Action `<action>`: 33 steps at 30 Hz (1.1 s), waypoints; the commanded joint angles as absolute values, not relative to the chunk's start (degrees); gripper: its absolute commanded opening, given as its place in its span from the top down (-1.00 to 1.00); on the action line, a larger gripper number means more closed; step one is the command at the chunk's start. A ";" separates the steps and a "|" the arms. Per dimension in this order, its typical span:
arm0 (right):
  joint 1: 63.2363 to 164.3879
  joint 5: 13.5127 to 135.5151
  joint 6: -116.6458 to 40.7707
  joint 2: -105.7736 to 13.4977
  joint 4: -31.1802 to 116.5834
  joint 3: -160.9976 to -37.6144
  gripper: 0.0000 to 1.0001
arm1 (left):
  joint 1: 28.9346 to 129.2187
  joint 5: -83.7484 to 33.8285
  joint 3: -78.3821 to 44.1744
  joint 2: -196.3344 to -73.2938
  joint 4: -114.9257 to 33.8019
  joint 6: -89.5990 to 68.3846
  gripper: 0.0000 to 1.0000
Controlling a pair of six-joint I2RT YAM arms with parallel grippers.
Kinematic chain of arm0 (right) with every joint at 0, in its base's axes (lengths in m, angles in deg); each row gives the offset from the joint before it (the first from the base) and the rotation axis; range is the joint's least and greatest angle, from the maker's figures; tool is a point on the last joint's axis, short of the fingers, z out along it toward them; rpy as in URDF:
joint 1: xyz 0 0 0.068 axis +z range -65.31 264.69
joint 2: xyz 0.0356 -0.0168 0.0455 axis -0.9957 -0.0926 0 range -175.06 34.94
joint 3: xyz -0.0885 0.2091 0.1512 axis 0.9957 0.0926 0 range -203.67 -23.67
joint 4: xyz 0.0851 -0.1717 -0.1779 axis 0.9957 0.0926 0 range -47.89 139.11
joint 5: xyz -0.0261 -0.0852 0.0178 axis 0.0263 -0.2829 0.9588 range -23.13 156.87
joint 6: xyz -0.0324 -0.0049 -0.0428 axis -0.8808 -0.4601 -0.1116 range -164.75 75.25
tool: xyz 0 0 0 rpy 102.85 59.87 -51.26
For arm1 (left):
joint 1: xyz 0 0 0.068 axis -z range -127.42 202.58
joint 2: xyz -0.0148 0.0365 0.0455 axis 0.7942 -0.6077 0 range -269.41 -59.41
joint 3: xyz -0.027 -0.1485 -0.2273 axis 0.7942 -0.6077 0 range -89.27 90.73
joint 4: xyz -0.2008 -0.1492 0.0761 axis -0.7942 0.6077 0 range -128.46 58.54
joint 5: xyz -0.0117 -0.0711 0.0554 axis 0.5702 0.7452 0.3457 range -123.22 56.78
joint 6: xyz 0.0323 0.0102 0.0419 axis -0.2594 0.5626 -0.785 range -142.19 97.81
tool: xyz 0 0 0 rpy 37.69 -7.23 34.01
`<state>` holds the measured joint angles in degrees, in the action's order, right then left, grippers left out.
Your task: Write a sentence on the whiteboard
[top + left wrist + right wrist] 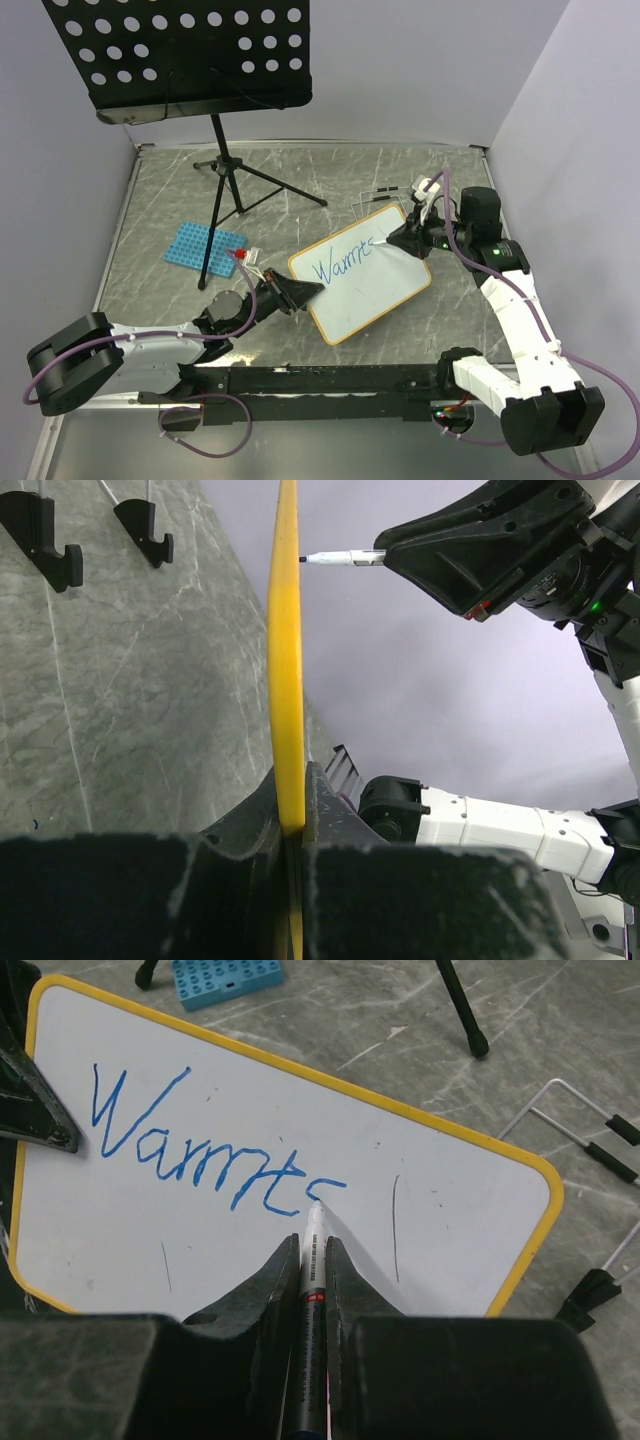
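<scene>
The whiteboard [365,290] is held up above the middle of the grey marbled tabletop [300,180], turned at a slant between the two arms. The left pincer [297,815] is clamped on the board's yellow-orange frame at its near-left edge. The right pincer [312,1250] is closed around a marker [314,1295], whose white tip touches the board. There the sentence [200,1155] reads only "Warmts" in blue, with the tip at the last letter. A blue perforated rack [203,245] lies left of the board, beside the legs of a black perforated music stand [180,55].
</scene>
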<state>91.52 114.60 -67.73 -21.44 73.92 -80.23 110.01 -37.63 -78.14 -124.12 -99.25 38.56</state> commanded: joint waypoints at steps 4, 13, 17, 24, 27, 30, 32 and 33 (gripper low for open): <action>90.57 110.56 -67.69 -19.55 73.04 -80.54 1.00 | 109.88 -37.18 -77.23 -121.99 -110.88 39.95 0.98; 90.66 111.52 -69.45 -19.46 76.29 -80.18 1.00 | 109.88 -37.35 -77.41 -121.28 -110.53 39.95 0.98; 90.57 112.92 -70.50 -19.55 78.23 -80.54 1.00 | 109.88 -37.26 -77.14 -121.63 -110.62 39.86 0.98; 90.66 115.64 -70.94 -20.07 79.72 -80.80 1.00 | 109.88 -36.91 -76.53 -122.34 -110.88 39.86 0.98; 90.66 116.97 -70.07 -20.60 79.11 -80.98 1.00 | 109.88 -36.83 -76.35 -122.51 -110.70 39.86 0.98; 90.66 118.99 -68.66 -20.78 78.15 -82.38 1.00 | 109.88 -36.82 -76.18 -122.78 -110.62 39.78 0.98; 90.57 120.22 -67.17 -19.99 77.01 -83.87 1.00 | 109.88 -36.91 -76.26 -122.86 -110.70 39.95 0.98; 90.57 120.40 -66.82 -19.73 76.74 -84.57 1.00 | 109.88 -37.00 -76.35 -122.87 -110.70 39.95 0.98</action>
<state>91.01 116.89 -69.00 -20.56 78.99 -80.29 109.98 -37.54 -78.68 -123.79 -99.54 38.59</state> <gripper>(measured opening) 0.177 0.071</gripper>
